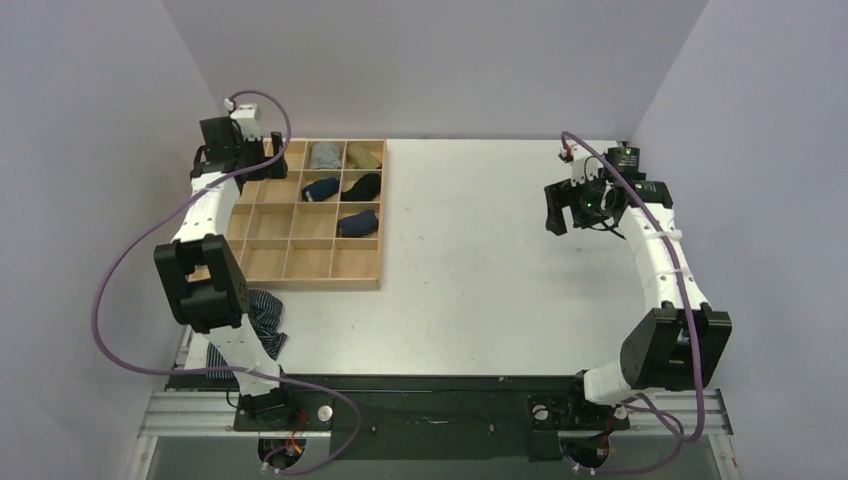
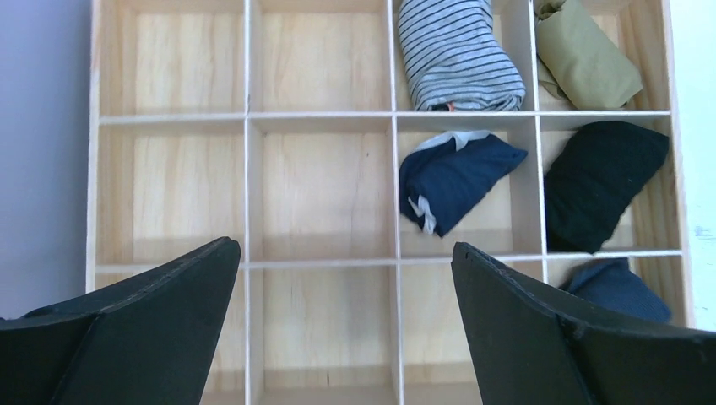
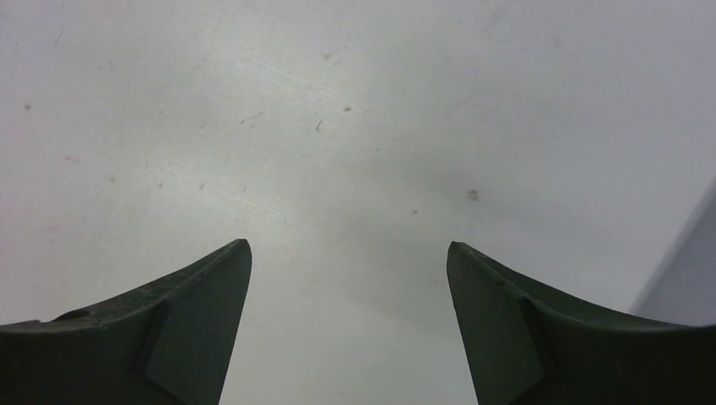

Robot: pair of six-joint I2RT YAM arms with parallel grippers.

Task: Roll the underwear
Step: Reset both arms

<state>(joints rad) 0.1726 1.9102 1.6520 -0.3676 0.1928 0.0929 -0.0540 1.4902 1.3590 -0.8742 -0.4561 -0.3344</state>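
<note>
My left fingers (image 2: 152,329) stood wide apart and empty above the wooden tray (image 2: 321,116). My right fingers (image 3: 169,337) were spread too, over the worktop (image 3: 355,126), holding nothing. The underwear (image 2: 460,179) lay bundled in a tray cell at four o'clock from my left fingers, with a black roll (image 2: 599,181) in the cell at its three o'clock. I judged it light, soft and limp, likely to loosen if tugged by its white trim, so I would pinch across its thick navy middle.
</note>
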